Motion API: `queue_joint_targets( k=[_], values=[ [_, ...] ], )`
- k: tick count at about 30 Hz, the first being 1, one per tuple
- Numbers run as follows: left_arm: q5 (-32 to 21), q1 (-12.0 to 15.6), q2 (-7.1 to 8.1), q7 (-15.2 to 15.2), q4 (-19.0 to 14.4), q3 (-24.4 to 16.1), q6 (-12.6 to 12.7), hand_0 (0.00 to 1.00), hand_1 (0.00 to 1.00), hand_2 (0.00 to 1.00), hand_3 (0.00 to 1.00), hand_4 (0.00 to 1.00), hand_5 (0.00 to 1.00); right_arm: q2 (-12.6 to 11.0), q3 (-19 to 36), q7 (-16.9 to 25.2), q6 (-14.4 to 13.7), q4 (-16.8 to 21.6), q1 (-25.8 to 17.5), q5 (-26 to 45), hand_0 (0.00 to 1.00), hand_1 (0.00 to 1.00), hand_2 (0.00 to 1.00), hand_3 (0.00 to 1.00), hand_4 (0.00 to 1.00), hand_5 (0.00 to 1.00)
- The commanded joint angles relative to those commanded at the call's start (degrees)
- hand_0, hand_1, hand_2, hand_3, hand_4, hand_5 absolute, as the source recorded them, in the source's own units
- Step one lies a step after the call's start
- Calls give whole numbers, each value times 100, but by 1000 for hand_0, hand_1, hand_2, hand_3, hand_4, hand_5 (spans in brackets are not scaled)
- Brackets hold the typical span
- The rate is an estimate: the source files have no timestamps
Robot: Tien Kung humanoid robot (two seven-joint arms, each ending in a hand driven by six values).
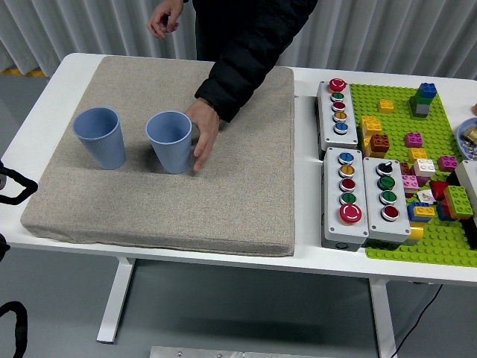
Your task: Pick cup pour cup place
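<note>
Two blue cups stand upright on the grey mat point(171, 201). The left cup point(100, 137) stands alone near the mat's left side. A person's hand point(203, 133) in a black sleeve rests against the right side of the right cup point(171, 141). The person's other hand point(165, 18) hovers at the table's far edge. My left hand point(10, 188) shows only as a black part at the picture's left edge, away from the cups. My right hand is not in view.
Three grey button boxes point(336, 106) point(347, 195) point(388, 198) stand right of the mat. A green baseplate point(395, 138) with several coloured bricks lies at the far right. The white table's point(67, 71) near edge runs along the mat's front.
</note>
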Motion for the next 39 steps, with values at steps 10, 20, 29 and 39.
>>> queue_joint_targets(
  k=[10, 20, 29, 39],
  values=[
    [473, 39, -35, -16, 168, -62, -29, 855, 845, 923, 935, 940, 805, -1, -16, 7, -3, 0, 8, 22, 683, 688, 718, 653, 438, 169],
    [1574, 289, 86, 37, 307, -46, -1030, 931, 918, 998, 998, 998, 647, 9, -14, 9, -5, 0, -1, 15, 683, 688, 718, 653, 438, 169],
    [1858, 603, 167, 149, 377, -72, -1188, 985, 977, 998, 998, 998, 586, 17, -25, -6, 0, 0, -37, -35, 683, 688, 716, 652, 439, 169],
    [1671, 1141, 277, 137, 246, -82, -1258, 975, 966, 998, 998, 998, 567, 8, -33, -19, 21, 0, -45, -108, 682, 686, 715, 653, 438, 171]
  ],
)
